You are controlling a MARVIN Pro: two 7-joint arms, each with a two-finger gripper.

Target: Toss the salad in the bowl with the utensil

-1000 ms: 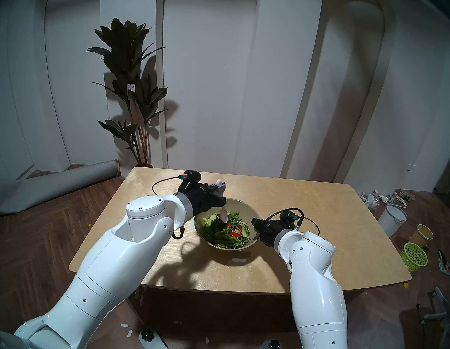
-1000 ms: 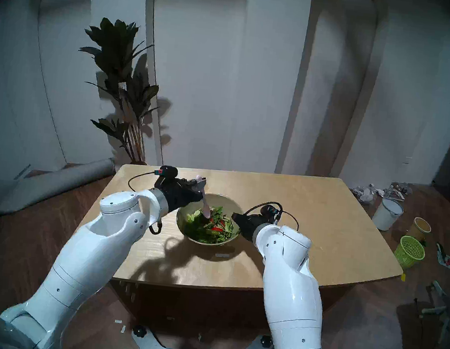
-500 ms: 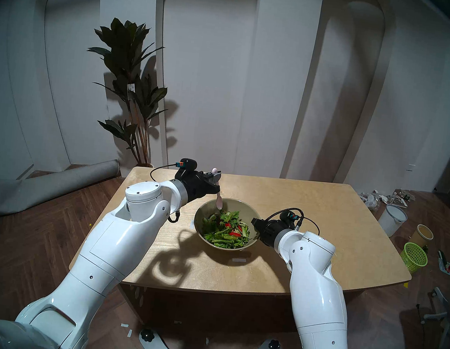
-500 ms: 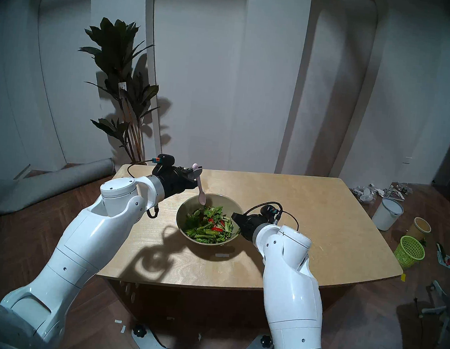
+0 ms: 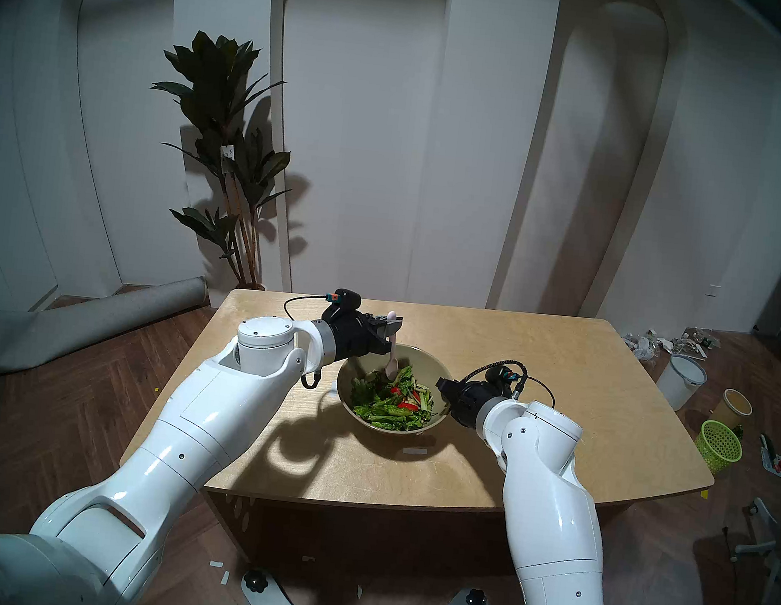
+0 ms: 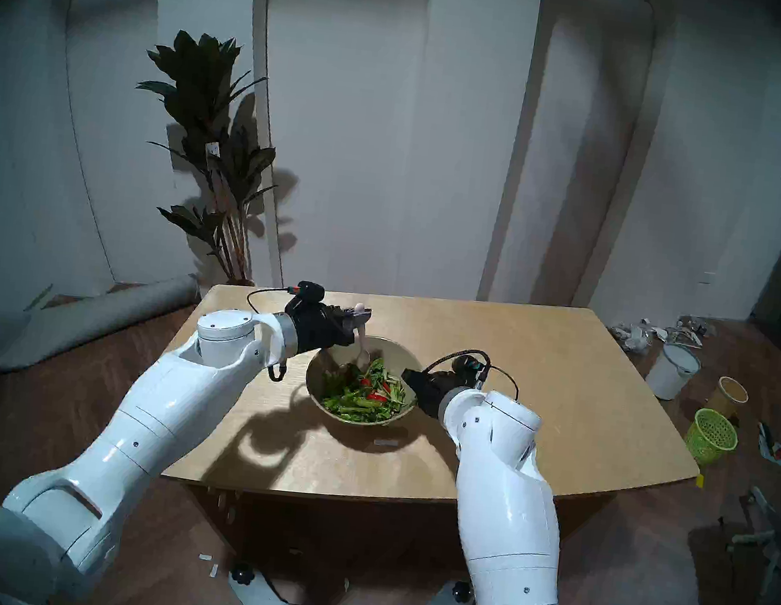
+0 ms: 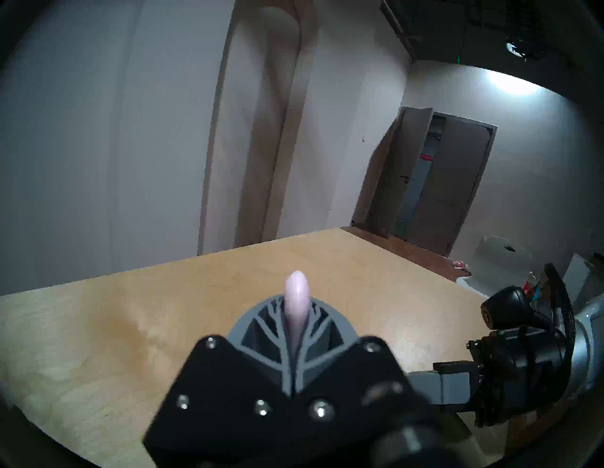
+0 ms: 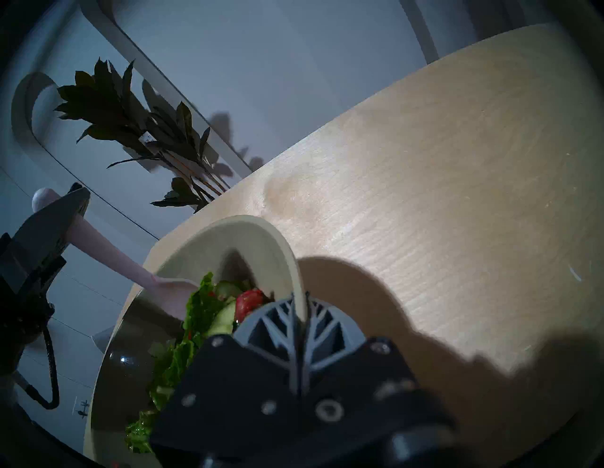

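Note:
The olive-beige bowl (image 5: 423,361) stands mid-table and holds the salad (image 5: 390,403) of greens with red pieces. My left gripper (image 5: 393,326) is above the bowl's far-left rim, shut on the pale pink spoon (image 5: 393,357). The spoon hangs down with its head at the far edge of the salad. In the left wrist view the spoon's handle end (image 7: 296,291) sticks up between the shut fingers. My right gripper (image 5: 444,389) is shut on the bowl's right rim (image 8: 299,281). The right wrist view shows the spoon (image 8: 108,251) reaching into the salad (image 8: 196,320).
The wooden table (image 5: 562,385) has a small tape strip (image 5: 415,450) in front of the bowl. On the floor to the right stand a green mesh basket (image 5: 719,444), a yellow cup (image 5: 735,405) and a white bucket (image 5: 683,379). A potted plant (image 5: 226,157) stands behind the table's left corner.
The left gripper lifted the spoon out of the salad up and to the left, then came back right and down, so the spoon head is in the bowl again. The right arm stayed still.

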